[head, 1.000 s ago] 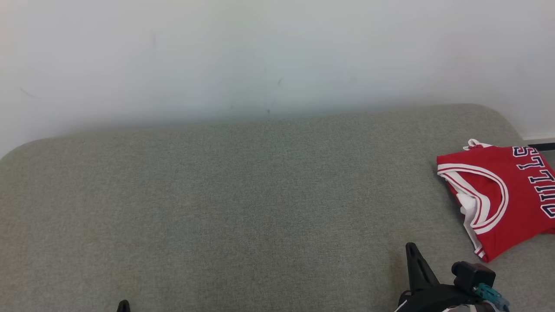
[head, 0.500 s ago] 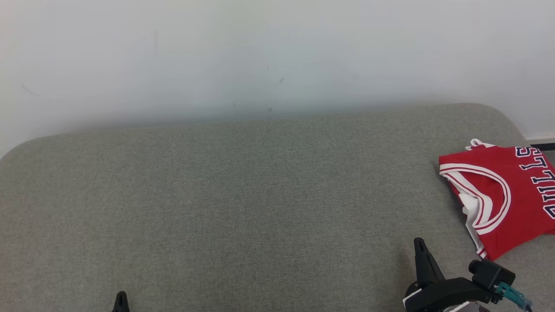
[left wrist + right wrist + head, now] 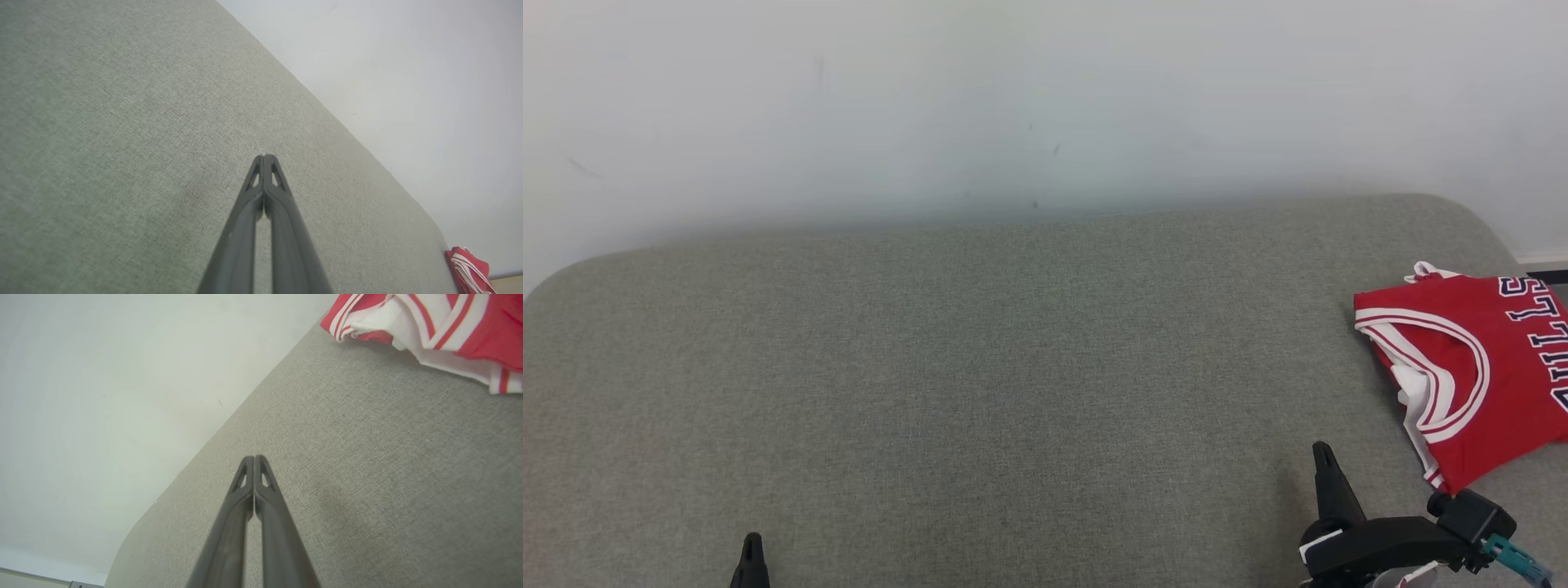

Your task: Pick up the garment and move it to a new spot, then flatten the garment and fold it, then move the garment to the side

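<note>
A folded red jersey (image 3: 1478,376) with white trim and dark lettering lies at the right end of the grey-green cushion (image 3: 980,392); it also shows in the right wrist view (image 3: 441,322) and, small, in the left wrist view (image 3: 470,267). My right gripper (image 3: 1323,454) stands at the lower right, a little left of and below the jersey, apart from it. Its fingers (image 3: 254,459) are pressed together with nothing between them. At the bottom left my left gripper (image 3: 752,542) peeks in, shut and empty (image 3: 264,157), far from the garment.
The wide cushion runs across the head view with rounded back corners. A pale wall (image 3: 1045,98) rises right behind it. A dark strip (image 3: 1543,276) shows past the cushion's right edge, behind the jersey.
My right gripper has slid a little to the right and forward along the cushion's front. The left fingertip has risen slightly into view. The jersey lies as before.
</note>
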Motion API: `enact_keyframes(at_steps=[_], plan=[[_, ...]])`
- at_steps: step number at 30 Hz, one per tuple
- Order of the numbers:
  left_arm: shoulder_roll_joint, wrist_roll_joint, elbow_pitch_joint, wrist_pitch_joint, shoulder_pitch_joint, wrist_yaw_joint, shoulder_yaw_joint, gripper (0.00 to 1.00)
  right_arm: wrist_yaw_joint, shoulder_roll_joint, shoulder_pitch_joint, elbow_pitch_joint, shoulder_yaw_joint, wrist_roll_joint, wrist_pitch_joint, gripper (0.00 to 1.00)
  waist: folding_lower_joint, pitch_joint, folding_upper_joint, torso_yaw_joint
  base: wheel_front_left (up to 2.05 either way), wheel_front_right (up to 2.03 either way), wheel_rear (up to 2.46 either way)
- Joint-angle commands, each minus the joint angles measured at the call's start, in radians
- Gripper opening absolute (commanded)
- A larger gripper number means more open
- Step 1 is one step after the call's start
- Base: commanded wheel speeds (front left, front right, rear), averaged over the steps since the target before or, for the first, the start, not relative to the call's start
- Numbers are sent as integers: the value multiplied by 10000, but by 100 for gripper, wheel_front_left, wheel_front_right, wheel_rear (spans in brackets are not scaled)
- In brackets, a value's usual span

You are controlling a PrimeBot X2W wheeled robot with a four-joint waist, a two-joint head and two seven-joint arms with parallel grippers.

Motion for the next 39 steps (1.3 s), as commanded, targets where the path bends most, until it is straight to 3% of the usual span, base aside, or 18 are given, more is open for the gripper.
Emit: enact_keyframes(at_steps=[1, 39], plan=[[53, -481, -195, 103, -285, -46, 32, 0, -8, 7, -81, -239, -48, 472, 104, 0, -1, 7, -1, 9, 0, 0, 0], [70, -4760, -604, 1200, -724, -291, 108, 0, -14, 15, 69, -1082, -392, 4661, 1209, 0, -1, 109, -1, 156, 0, 0, 0]])
